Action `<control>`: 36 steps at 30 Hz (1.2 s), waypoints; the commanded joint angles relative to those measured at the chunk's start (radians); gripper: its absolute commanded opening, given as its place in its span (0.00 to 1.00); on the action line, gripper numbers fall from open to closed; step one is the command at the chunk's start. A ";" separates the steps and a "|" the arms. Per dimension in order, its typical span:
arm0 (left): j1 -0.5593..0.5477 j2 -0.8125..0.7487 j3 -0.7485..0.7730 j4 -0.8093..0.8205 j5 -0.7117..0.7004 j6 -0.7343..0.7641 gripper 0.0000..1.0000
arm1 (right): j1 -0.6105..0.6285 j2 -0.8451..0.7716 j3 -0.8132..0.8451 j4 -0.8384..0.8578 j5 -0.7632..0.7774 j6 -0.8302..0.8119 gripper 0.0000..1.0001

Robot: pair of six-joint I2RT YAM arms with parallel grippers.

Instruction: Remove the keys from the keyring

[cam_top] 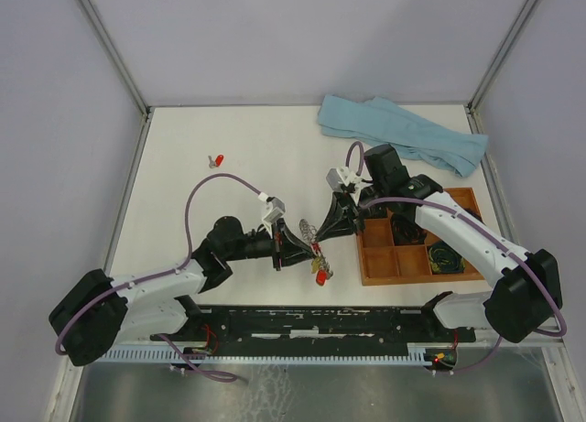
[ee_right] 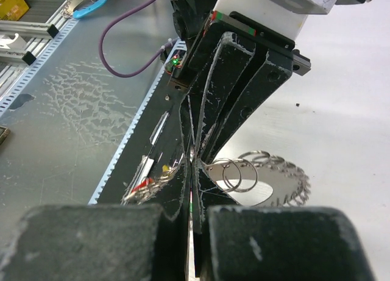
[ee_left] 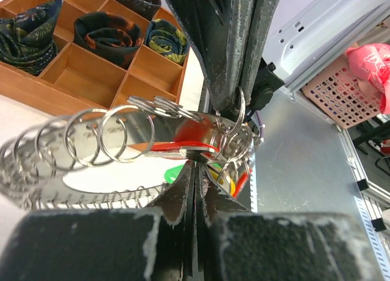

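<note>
The keyring (cam_top: 309,228) hangs high above the table between my two grippers; it is a silvery ring fringed with small loops (ee_left: 91,135) (ee_right: 268,178). Several keys dangle under it, with red (cam_top: 320,270) (ee_left: 183,141), green (ee_left: 173,173) and yellow (ee_left: 224,178) heads. My left gripper (cam_top: 306,248) (ee_left: 196,163) is shut on the keyring's edge where the keys hang. From the other side my right gripper (cam_top: 325,232) (ee_right: 194,170) is shut on the same part of the keyring (ee_left: 226,113), its tips almost against the left ones. One red key (cam_top: 217,160) lies alone at the far left.
A wooden compartment tray (cam_top: 380,259) (ee_left: 85,80) sits at the right with dark rolled bundles (cam_top: 446,257) (ee_left: 109,34) in some cells. A light blue cloth (cam_top: 403,134) lies at the back right. The slotted rail (cam_top: 302,323) runs along the near edge.
</note>
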 commanded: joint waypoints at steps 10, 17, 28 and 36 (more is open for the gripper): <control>0.003 -0.312 -0.080 -0.060 -0.118 0.108 0.44 | 0.010 -0.025 0.006 0.038 -0.059 -0.006 0.01; 0.003 -0.368 -0.084 -0.032 -0.164 0.194 0.48 | 0.018 -0.019 0.016 -0.011 -0.069 -0.058 0.01; -0.006 -0.218 -0.068 0.191 -0.092 0.252 0.43 | 0.020 -0.006 0.021 -0.020 -0.065 -0.067 0.01; -0.017 -0.153 -0.046 0.228 -0.078 0.246 0.39 | 0.021 -0.002 0.020 -0.022 -0.062 -0.067 0.01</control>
